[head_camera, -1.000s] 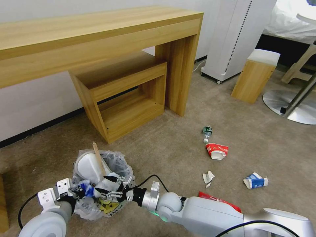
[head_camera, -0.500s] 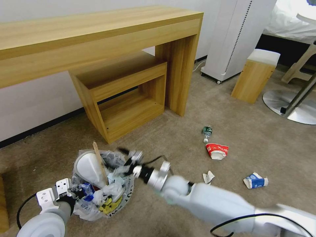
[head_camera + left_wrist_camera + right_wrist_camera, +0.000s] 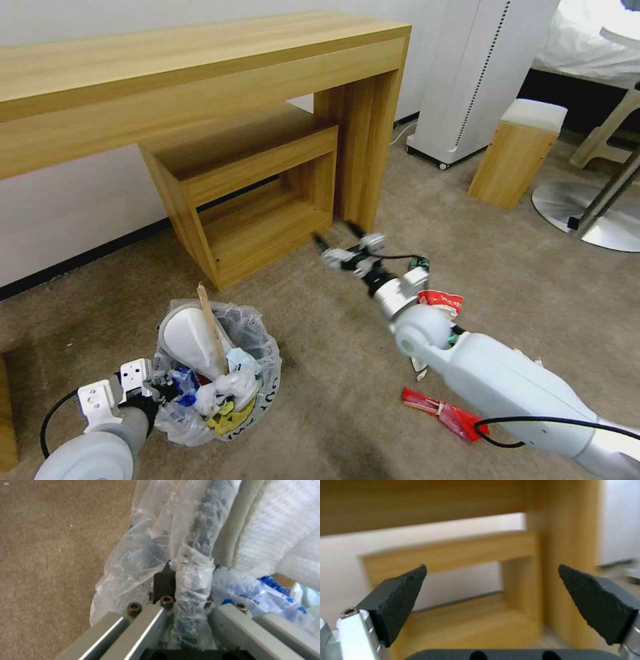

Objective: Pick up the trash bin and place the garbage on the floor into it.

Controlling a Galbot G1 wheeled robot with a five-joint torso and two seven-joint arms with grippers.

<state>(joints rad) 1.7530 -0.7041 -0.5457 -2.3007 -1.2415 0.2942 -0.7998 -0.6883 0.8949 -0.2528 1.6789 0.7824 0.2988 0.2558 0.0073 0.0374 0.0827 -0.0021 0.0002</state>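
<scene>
The trash bin (image 3: 220, 373) sits low on the beige carpeted floor (image 3: 333, 360), near the robot's left side, its crinkly translucent liner bag (image 3: 156, 542) bulging over the rim. It is packed: a white slipper (image 3: 190, 337) stands on end at the back, a wooden stick (image 3: 212, 327) pokes up beside it, and crumpled white paper, a blue scrap and something yellow are heaped toward the front. The left gripper (image 3: 150, 393) is at the bin's near-left edge, its fingers (image 3: 164, 580) pinched narrow on the bagged rim, the plastic bunched right between them in the left wrist view. Out across the carpet, the right gripper (image 3: 341, 245) hangs in the air in front of the wooden desk's lower shelf unit (image 3: 260, 200), fingers (image 3: 403, 590) spread wide with nothing between them, well apart from the bin. Loose litter lies by the right arm: a red wrapper (image 3: 443, 412) just beside its forearm, a red-and-white paper bowl (image 3: 443, 301) and a green-label bottle (image 3: 420, 264) partly hidden behind its wrist, and a bit of crumpled paper (image 3: 419, 368) peeking out under the arm.
</scene>
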